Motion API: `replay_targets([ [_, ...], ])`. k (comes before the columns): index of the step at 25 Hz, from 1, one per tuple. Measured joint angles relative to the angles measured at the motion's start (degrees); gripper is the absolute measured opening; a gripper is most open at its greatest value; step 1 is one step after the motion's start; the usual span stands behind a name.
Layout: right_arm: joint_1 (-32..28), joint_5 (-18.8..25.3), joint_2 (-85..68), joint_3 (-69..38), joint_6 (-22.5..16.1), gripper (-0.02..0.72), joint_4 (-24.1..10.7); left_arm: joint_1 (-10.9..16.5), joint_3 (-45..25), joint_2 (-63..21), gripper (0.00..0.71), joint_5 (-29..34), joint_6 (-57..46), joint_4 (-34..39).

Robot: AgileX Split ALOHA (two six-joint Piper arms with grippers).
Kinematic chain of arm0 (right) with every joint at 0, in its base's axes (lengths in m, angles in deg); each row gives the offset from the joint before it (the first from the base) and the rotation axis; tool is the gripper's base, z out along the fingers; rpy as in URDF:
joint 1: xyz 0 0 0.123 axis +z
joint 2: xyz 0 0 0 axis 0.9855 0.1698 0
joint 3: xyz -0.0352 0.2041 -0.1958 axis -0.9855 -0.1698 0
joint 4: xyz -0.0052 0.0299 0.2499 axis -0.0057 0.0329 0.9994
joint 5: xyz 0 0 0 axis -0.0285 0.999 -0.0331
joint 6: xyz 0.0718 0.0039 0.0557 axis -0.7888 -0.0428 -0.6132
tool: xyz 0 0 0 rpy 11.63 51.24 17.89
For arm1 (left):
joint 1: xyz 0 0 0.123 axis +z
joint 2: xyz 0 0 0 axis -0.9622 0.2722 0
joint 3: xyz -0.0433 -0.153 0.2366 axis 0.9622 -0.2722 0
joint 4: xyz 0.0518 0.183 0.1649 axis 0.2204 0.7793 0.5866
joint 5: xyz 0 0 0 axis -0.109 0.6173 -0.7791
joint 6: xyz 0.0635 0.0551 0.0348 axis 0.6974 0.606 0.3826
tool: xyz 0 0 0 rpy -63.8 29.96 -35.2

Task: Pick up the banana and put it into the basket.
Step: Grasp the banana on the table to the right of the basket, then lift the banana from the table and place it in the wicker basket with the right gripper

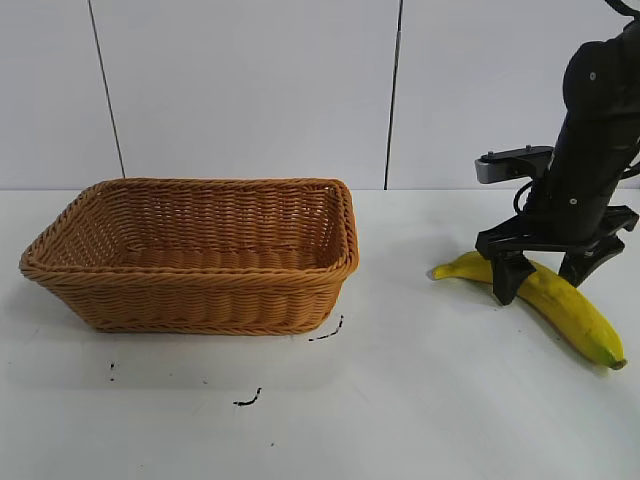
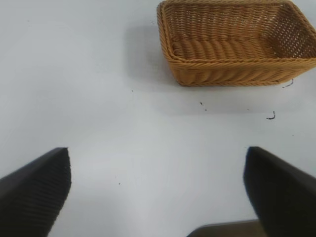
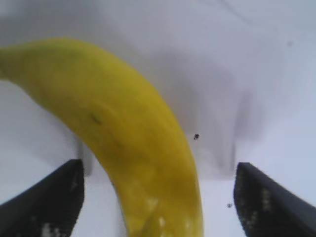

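Observation:
The yellow banana (image 1: 560,300) lies on the white table at the right, its length running from back left to front right. My right gripper (image 1: 540,285) is open and down over its middle, one finger on each side, neither pad touching it. In the right wrist view the banana (image 3: 128,143) lies between the two black fingers (image 3: 47,200). The woven wicker basket (image 1: 200,290) stands empty at the left; it also shows in the left wrist view (image 2: 232,74). My left gripper (image 2: 158,192) is open and empty above bare table, away from the basket.
Small black marks (image 1: 325,333) dot the table in front of the basket. A white panelled wall stands behind the table. Bare table lies between the basket and the banana.

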Motion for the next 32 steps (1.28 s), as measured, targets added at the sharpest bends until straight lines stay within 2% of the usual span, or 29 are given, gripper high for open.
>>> replay_targets([
  [5, 0.0, 7.8, -2.0, 4.1, 0.1, 0.303, -0.2, 0.0, 0.0, 0.0, 0.690, 0.0, 0.0, 0.0],
  [10, 0.0, 20.1, -6.6, 12.6, 0.1, 0.303, 0.6, 0.0, 0.0, 0.0, 0.690, 0.0, 0.0, 0.0],
  [12, 0.0, 23.5, -7.4, 15.7, 0.1, 0.303, 1.5, 0.0, 0.0, 0.0, 0.690, 0.0, 0.0, 0.0],
  [16, 0.3, 29.4, -7.6, 21.3, 2.3, 0.303, 2.5, 0.0, 0.0, 0.0, 0.690, 0.0, 0.0, 0.0],
  [20, 2.4, 31.5, -7.6, 25.6, 3.6, 0.303, 1.7, 0.0, 0.0, 0.0, 0.690, 0.0, 0.0, 0.0],
  [26, 8.1, 31.7, -6.8, 32.4, 6.9, 0.303, 1.1, 0.0, 0.0, 0.0, 0.690, 0.0, 0.0, 0.0],
  [32, 14.0, 31.7, -0.6, 42.2, 7.5, 0.303, 0.7, 0.0, 0.0, 0.0, 0.690, 0.0, 0.0, 0.0],
])
